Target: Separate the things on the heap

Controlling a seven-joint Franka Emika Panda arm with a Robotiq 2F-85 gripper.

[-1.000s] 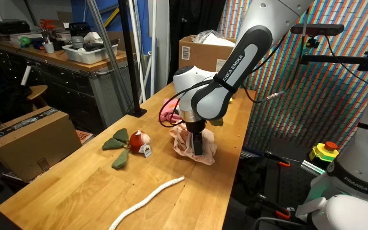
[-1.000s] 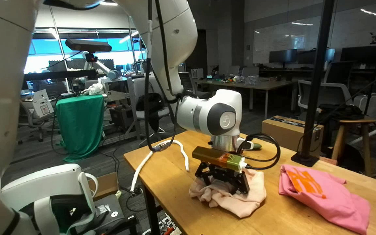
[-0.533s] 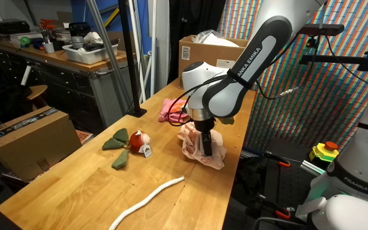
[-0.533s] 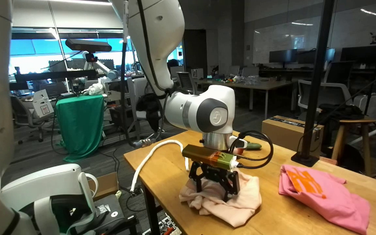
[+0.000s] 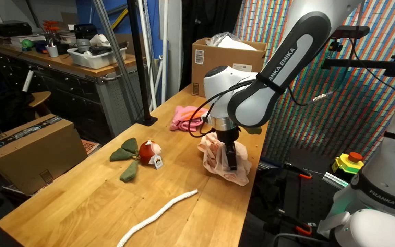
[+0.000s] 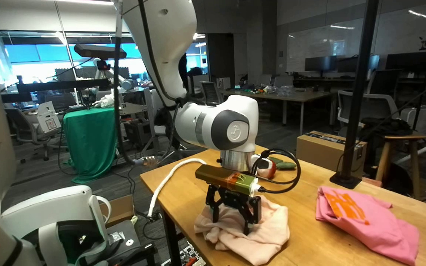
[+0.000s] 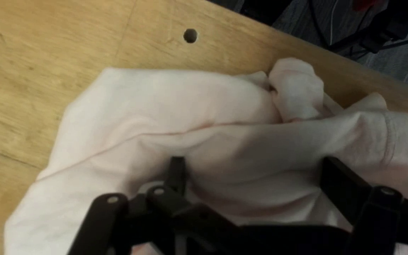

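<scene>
In an exterior view, bare desk (image 5: 115,206) gives a wide passage between the white rope (image 5: 163,209) and the red object (image 5: 145,153) with its green leaves (image 5: 129,172). A narrower lane of wood parts the pale beige cloth (image 5: 218,163) from the pink cloth (image 6: 375,229). The arm (image 6: 216,125) and its pincer (image 7: 253,163) block the way down onto the pale beige cloth. A black post (image 6: 357,96) rises at the edge near the pink cloth; a cardboard box (image 5: 218,56) occupies the far end.

The pink cloth (image 6: 375,227) has orange marks, the peach cloth (image 6: 235,238) is pale, the rope (image 5: 154,215) white, the round toy (image 5: 146,152) red and white, the leaves (image 5: 121,155) green
</scene>
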